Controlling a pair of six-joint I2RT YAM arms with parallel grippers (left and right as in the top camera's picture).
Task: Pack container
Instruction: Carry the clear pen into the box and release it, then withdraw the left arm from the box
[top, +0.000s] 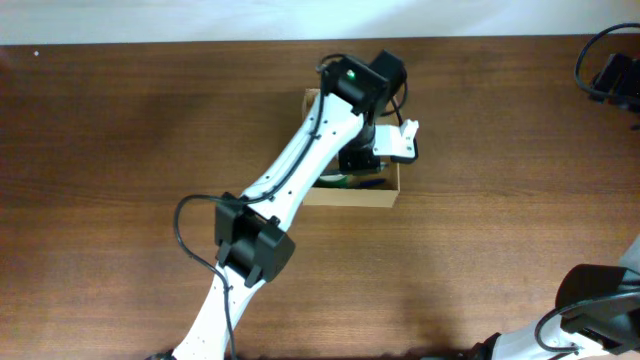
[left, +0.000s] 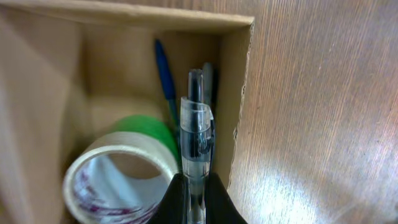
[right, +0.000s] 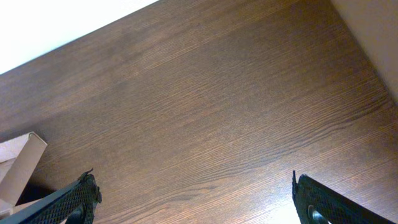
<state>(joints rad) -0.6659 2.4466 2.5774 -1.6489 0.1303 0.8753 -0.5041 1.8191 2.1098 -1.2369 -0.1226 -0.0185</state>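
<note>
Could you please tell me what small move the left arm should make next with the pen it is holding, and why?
Probably open the left claw and let the clear pen drop. The pen is pinched above the open container, just inside one wall, alongside a blue pen and a tape roll, so it should land inside.

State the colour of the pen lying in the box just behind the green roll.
The pen is blue; the left wrist view shows it best.
</note>
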